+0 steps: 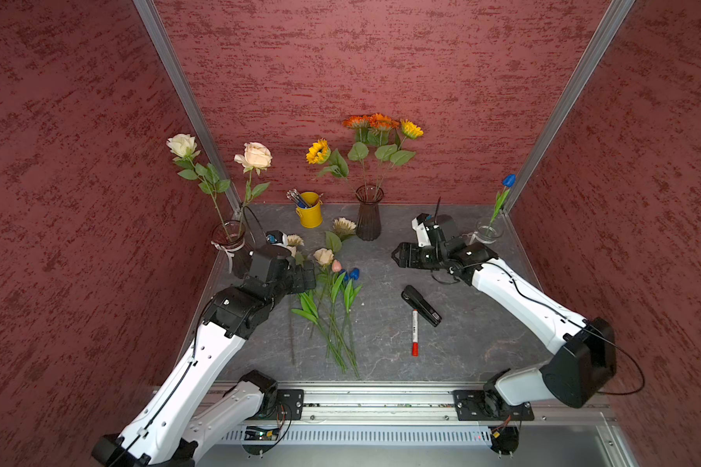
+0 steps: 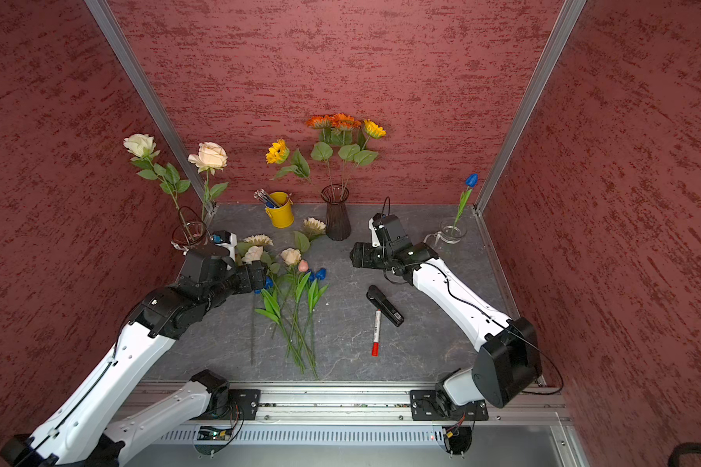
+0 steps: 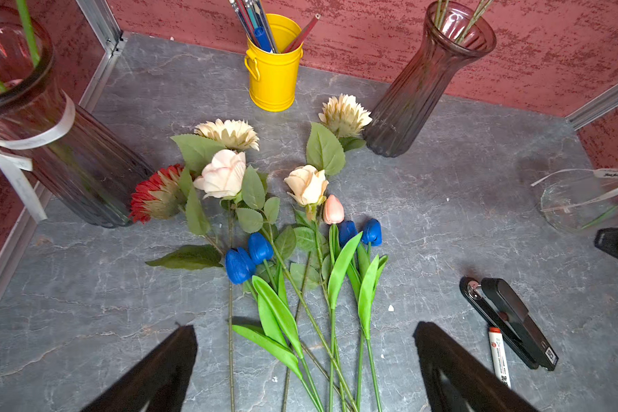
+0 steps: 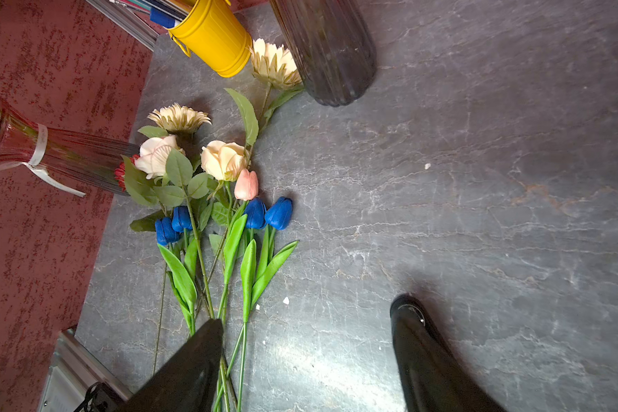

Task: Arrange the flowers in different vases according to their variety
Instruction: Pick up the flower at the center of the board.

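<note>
Loose flowers [image 1: 332,283] lie in a pile at the table's left-middle: cream roses [image 3: 225,174], cream sunflowers [image 3: 345,114], a red one [image 3: 156,194], blue tulips [image 3: 239,265] and a pink tulip [image 3: 333,209]. The smoky flared vase [image 1: 231,246] with a ribbon holds two roses. Orange and yellow sunflowers stand in the dark ribbed vase [image 1: 368,218]. A blue tulip sits in the small clear vase [image 1: 488,232]. My left gripper [image 3: 305,356] hangs open above the stems. My right gripper [image 4: 305,331] is open right of the pile, holding nothing.
A yellow pen cup [image 1: 309,212] stands at the back between the two dark vases. A black stapler [image 1: 421,306] and a red marker [image 1: 415,331] lie on the grey table [image 1: 385,356] right of the stems. Red walls close in three sides.
</note>
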{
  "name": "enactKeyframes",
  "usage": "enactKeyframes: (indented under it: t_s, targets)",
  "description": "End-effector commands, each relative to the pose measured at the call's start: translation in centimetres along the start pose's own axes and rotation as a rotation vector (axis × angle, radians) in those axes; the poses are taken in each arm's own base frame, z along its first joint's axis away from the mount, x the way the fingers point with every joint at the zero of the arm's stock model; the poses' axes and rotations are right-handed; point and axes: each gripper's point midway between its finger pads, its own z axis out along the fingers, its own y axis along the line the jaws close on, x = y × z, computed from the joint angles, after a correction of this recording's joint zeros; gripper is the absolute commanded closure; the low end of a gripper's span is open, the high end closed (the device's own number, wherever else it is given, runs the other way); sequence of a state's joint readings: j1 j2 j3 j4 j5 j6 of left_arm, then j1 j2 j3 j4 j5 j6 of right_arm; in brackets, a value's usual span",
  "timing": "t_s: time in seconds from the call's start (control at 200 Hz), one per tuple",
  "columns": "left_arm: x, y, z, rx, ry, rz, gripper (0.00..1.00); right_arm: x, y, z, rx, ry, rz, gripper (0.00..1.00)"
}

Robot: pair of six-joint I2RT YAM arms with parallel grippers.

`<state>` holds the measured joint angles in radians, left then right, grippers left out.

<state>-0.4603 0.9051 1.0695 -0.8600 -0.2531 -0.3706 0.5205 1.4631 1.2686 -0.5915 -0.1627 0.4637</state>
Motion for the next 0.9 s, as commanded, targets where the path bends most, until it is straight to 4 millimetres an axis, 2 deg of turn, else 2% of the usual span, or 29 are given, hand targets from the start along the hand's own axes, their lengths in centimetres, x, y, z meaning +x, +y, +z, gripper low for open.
enactKeyframes:
  t_s: [0.0, 0.291, 0.471, 0.641, 0.897]
  targets:
    - [0.5, 0.2, 0.2, -0.04, 0.003, -0.009, 0.0, 0.7, 0.1, 1.3, -0.015, 0.028, 0.005, 0.2]
    - [1.5, -0.9, 0.3, -0.044, 0.036, 0.023, 0.0, 0.3, 0.4, 1.5, -0.024, 0.028, 0.005, 0.2]
    - [2.3, -1.4, -0.1, -0.052, 0.068, 0.043, 0.0, 0.4, 0.4, 0.4, -0.016, 0.022, 0.001, 0.2]
    - [3.8, -1.9, 0.2, -0.055, 0.131, 0.077, 0.0, -0.5, 0.7, -0.6, -0.009, 0.0, -0.011, 0.2]
    - [4.2, -2.9, -0.3, -0.05, 0.157, 0.086, 0.0, -0.3, 1.1, -1.1, -0.022, 0.019, -0.024, 0.2]
